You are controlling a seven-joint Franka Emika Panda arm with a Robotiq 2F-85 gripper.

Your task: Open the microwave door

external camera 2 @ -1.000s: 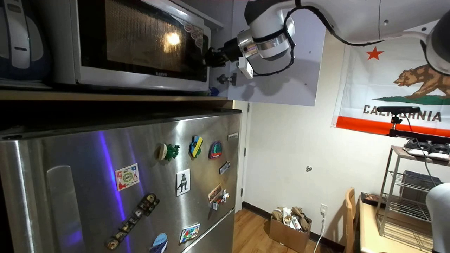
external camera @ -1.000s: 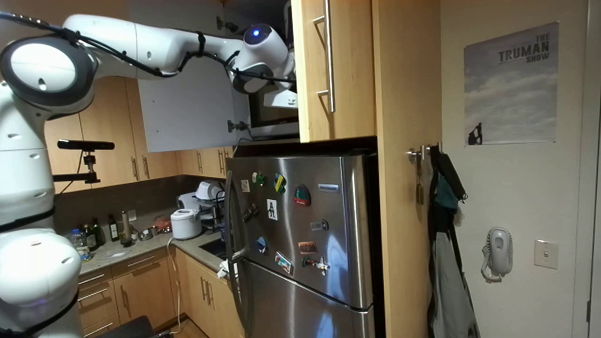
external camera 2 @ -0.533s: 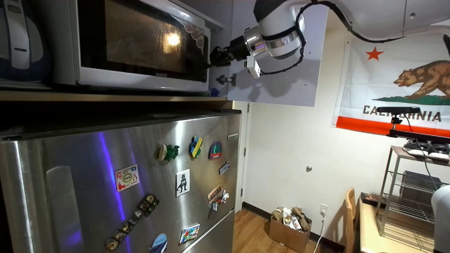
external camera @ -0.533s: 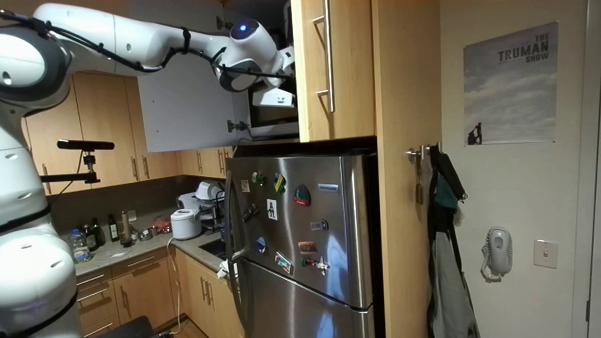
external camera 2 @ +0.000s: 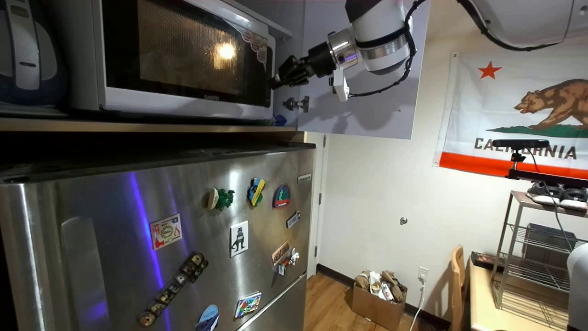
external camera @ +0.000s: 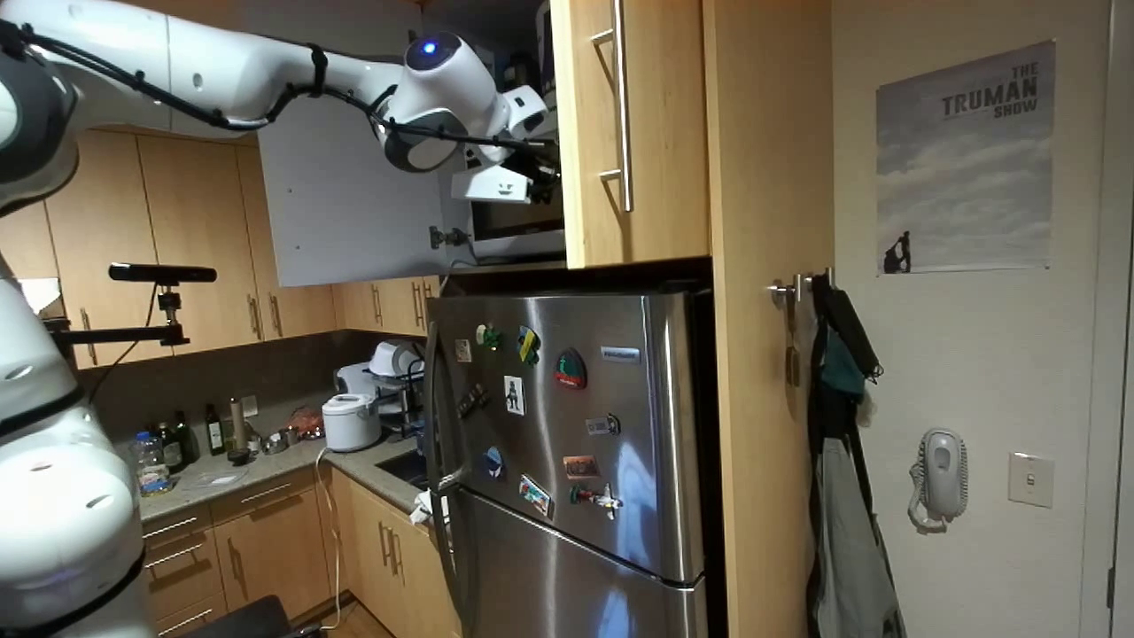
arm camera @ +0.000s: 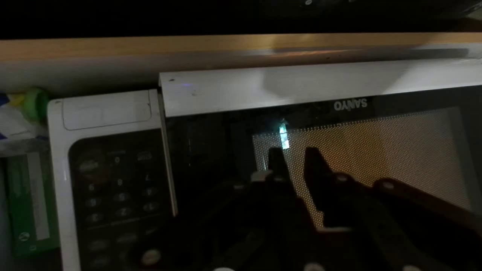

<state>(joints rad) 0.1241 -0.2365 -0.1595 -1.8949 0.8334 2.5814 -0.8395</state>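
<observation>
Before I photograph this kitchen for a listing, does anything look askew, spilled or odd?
Two things. On the fridge, the potted-plant magnet is turned sideways instead of upright. In the wrist view, the microwave door doesn't line up with the control panel beside it, so it may be ajar. I see no spill.

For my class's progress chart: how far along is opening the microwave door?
Looks done so far: a cabinet door stands open, and the microwave door appears slightly ajar, its lower corner out of line with the control panel. In hand: the open gripper is in front of that door; contact can't be told. Left: swinging it wide; in an exterior view its window faces outward, not swung aside.
</observation>
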